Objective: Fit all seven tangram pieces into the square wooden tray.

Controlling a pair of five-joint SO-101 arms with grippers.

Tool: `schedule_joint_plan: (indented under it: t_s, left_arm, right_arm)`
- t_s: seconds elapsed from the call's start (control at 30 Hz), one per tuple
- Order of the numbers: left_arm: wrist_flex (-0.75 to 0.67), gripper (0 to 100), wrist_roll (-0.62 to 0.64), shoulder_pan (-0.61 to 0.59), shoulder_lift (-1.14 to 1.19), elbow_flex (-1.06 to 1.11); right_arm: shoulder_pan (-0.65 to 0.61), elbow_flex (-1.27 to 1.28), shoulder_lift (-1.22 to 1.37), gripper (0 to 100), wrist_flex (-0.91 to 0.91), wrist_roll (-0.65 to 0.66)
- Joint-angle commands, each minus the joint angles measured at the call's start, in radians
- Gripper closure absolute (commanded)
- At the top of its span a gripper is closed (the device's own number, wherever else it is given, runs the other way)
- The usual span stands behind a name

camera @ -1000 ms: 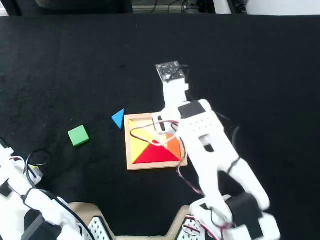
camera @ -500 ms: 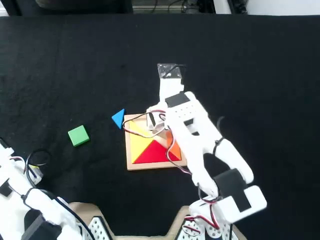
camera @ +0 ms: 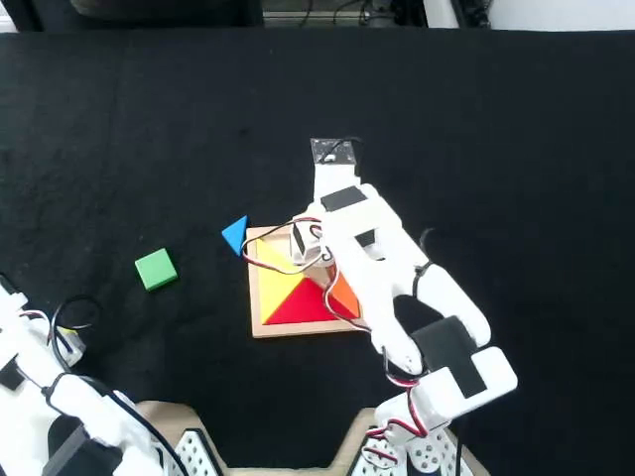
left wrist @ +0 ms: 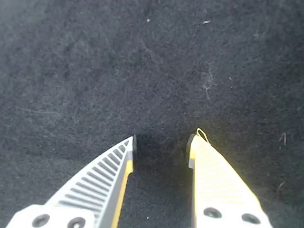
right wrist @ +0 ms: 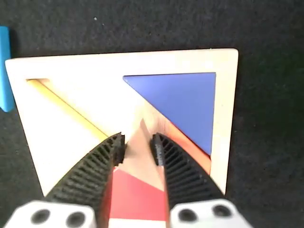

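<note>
over the middle of the wooden tray (camera: 298, 331), the right gripper (right wrist: 137, 140) hangs low above the pale gap between the yellow triangle (camera: 273, 283), the red triangle (camera: 308, 309) and the large blue triangle (right wrist: 183, 102). whether its jaws pinch anything there cannot be told. seen from above, yellow fills the tray's 9 o'clock side, red the 6 o'clock side, and an orange piece (camera: 344, 293) sits toward 4 o'clock. two pieces wait on the black cloth (camera: 496, 149): a small blue triangle (camera: 235, 235) just off the tray's 10 o'clock corner, and a green square (camera: 156, 269) well apart at 9 o'clock. the left gripper (left wrist: 161, 142) rests over bare cloth with its jaws parted. the step in hand looks like work on the central gap, so the seated pieces should be kept flush to the rim, and any rise should go straight up so nothing drags out. the small blue triangle is probably the easiest next pick, turned to match the gap before it is lowered.
</note>
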Motion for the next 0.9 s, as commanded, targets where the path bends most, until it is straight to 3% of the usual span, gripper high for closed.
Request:
schedule_joint_plan:
  t_s: [0.0,0.37,0.6,0.87]
  left_arm:
    - [-0.006,80,0.005,0.021,-0.012,0.002]
    - [-0.006,80,0.005,0.021,-0.012,0.002]
    - [-0.006,80,0.005,0.021,-0.012,0.002]
    - [-0.006,80,0.005,0.021,-0.012,0.002]
  right_arm:
    - [-0.014,-0.050,-0.007,86.2,-0.003,0.061]
    - [-0.015,-0.064,-0.035,83.3,0.014,0.077]
    - [-0.015,-0.091,-0.246,98.5,0.012,0.173]
    - [-0.015,-0.070,-0.157,98.8,-0.069,0.249]
